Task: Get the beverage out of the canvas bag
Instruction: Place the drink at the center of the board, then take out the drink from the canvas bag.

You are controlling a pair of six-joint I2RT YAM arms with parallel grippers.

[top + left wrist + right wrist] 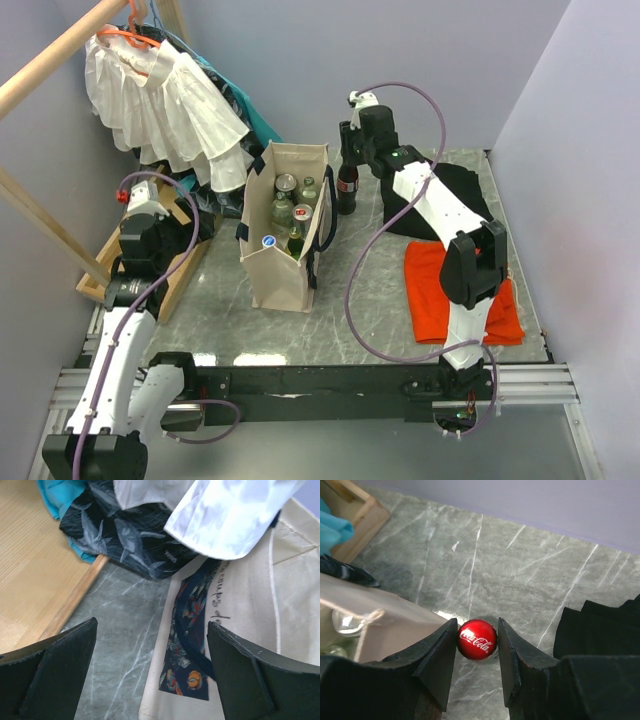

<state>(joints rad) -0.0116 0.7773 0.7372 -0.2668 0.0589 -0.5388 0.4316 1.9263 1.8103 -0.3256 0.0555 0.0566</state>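
Note:
The cream canvas bag (285, 255) with navy handles stands upright mid-table, with several bottles and cans (286, 212) inside. A dark cola bottle (347, 190) stands on the table just right of the bag. Its red Coca-Cola cap (477, 639) sits between my right gripper's (476, 645) fingers, which are opening around it. The bag's edge (395, 625) shows to the left in the right wrist view. My left gripper (152, 670) is open and empty. It is beside the bag's left wall (250, 605), over the navy floral print (192, 645).
A white ruffled garment (165, 100) and dark patterned clothes (130, 535) hang at back left over a wooden base (165, 280). A black cloth (455, 195) and a red cloth (445, 290) lie on the right of the marble table (370, 290).

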